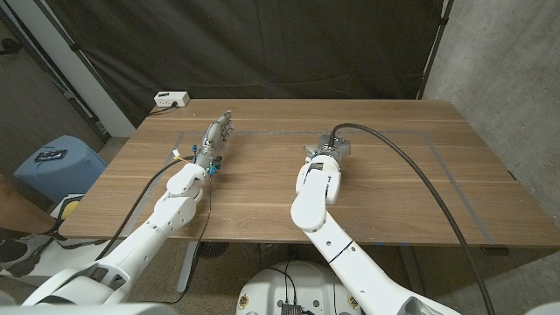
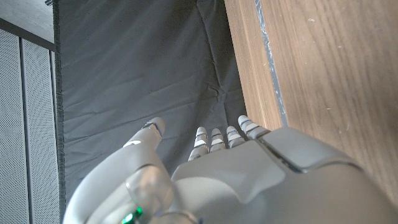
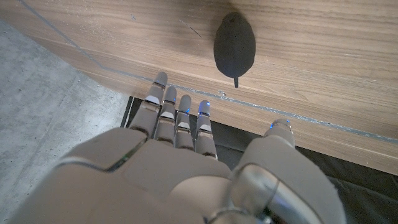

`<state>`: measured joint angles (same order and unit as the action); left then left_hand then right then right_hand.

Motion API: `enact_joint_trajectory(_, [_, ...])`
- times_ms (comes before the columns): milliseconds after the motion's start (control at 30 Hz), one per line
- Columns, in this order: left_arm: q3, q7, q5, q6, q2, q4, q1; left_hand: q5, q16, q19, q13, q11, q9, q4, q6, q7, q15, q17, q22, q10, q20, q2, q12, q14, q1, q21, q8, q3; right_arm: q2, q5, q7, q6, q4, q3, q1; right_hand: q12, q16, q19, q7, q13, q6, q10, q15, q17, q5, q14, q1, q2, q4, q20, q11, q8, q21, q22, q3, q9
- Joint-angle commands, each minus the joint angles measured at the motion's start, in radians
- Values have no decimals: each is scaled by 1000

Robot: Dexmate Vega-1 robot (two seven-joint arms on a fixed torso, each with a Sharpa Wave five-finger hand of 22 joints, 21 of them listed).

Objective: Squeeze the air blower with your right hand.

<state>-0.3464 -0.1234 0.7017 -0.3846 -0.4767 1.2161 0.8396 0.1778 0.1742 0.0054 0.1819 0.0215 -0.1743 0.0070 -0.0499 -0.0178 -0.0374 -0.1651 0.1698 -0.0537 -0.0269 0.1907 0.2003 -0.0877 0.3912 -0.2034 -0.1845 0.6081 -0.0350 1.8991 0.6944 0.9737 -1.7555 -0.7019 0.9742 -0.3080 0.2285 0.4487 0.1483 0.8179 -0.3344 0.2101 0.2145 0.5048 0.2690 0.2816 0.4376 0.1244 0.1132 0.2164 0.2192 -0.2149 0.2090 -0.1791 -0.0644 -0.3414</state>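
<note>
From the head view, my right hand [image 1: 324, 157] sits mid-bench [image 1: 394, 175], and my left hand [image 1: 213, 140] lies out at ten o'clock, parked clear of the work. The left wrist view shows its fingers [image 2: 217, 138] straight, holding nothing. In the right wrist view my fingers [image 3: 177, 109] reach out straight and empty; the blower [image 3: 234, 45] lies on the bench just ahead, untouched, so I judge I'm lined up to grasp.
</note>
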Motion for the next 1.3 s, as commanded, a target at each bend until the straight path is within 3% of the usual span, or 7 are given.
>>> enact_joint_trajectory(33, [-2, -15, 5, 3, -2, -11, -6, 4, 3, 3, 3, 0, -6, -2, -9, 1, -4, -2, 5, 3, -2, -1, 1, -4, 13, 2, 0, 3, -26, -4, -16, 25, 24, -3, 6, -5, -2, 11, 64, 7, -12, 1, 0, 7, -7, 13, 18, 0, 1, -3, 1, 4, -1, -6, 13, -5])
enact_joint_trajectory(567, [3, -29, 12, -1, -5, -20, -4, 4, 3, 4, 3, 0, -6, -2, -8, 2, -4, -2, 5, 3, -2, -1, 1, -5, 13, 3, 1, 3, -32, -46, -20, 55, 77, -9, -21, -8, -4, 15, 63, 15, -20, 0, 0, 15, -16, 16, 32, -2, 5, -3, 1, 3, -1, -5, 28, -11])
enact_joint_trajectory(1300, [0, -60, 23, -10, 18, -72, -38, 4, 3, 5, 3, -4, -6, -2, -20, 1, -4, -2, 5, 3, -3, -1, 1, -4, 13, 4, -3, 3, 18, -121, -15, 110, 119, -41, -77, -44, -5, 27, 64, 67, -16, -29, -2, 49, -24, 24, 76, -17, 10, -4, 1, 3, 0, -6, 42, -55])
